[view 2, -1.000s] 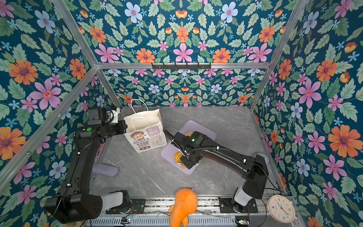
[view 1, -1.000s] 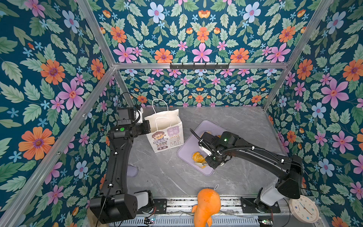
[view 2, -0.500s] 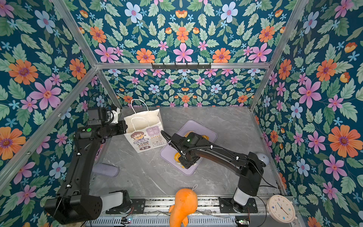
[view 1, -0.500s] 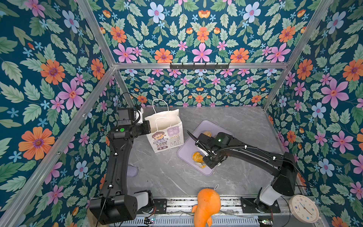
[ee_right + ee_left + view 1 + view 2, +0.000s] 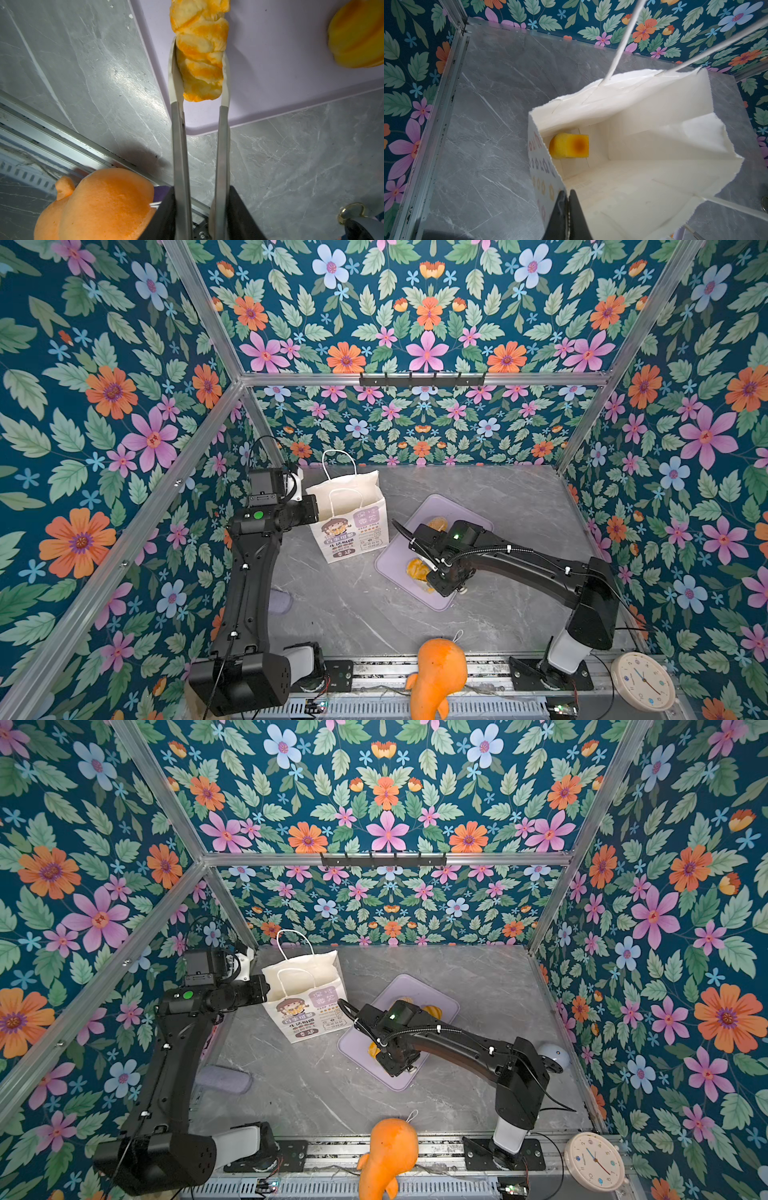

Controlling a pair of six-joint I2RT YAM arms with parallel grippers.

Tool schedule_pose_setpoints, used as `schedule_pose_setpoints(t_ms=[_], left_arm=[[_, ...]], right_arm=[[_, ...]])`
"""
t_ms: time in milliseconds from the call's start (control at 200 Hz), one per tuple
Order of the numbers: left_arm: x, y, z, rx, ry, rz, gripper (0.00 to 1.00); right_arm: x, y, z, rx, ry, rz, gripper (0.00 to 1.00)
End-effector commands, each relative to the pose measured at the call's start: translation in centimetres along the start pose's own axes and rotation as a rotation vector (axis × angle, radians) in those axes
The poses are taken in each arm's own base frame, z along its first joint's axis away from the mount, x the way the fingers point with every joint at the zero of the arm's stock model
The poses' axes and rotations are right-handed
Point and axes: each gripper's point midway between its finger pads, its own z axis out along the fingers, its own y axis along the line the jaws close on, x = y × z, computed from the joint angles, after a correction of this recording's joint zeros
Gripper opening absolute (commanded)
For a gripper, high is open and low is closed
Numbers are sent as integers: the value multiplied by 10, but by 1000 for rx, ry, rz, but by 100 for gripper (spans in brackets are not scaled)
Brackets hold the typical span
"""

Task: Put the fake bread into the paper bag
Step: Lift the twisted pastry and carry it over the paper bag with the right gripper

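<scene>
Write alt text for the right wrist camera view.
The right gripper clasps a twisted roll between long white-tipped fingers, the roll lying on a lilac tray. A ridged yellow croissant lies apart from it on the same tray, and an orange plush toy sits off the tray by the grey marble table's metal rail.

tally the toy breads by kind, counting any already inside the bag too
bun: 1, on the tray
croissant: 1, on the tray
twisted roll: 1, on the tray
loaf block: 1, inside the paper bag
total: 4
</scene>
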Motion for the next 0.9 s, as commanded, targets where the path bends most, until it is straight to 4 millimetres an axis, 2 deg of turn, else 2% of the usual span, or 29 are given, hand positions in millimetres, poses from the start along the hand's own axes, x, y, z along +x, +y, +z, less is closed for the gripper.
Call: schedule_pose_setpoints(t_ms=[0, 300, 345, 670, 840, 855, 895], left_arm=[[-3, -4, 0, 24, -10, 9, 9], [-4, -12, 0, 58, -4, 14, 10], [-4, -11, 0, 57, -3, 15, 10], [-3, -20, 1, 100, 5, 23, 10], [-4, -23, 1, 114, 10, 24, 10], [-4, -24, 2, 116, 11, 24, 10], [-4, -24, 2, 122, 14, 24, 10]], right_arm=[[-4, -2, -10, 5, -33, -18, 36], [-19, -19, -59, 38, -139, -85, 32], [-20, -26, -82, 37, -198, -85, 32], [-55, -76, -180, 46, -491, -135, 30], [-67, -98, -224, 68, -604, -158, 30], [-75, -99, -218, 68, -587, -161, 30], [-79, -101, -225, 69, -600, -174, 30]])
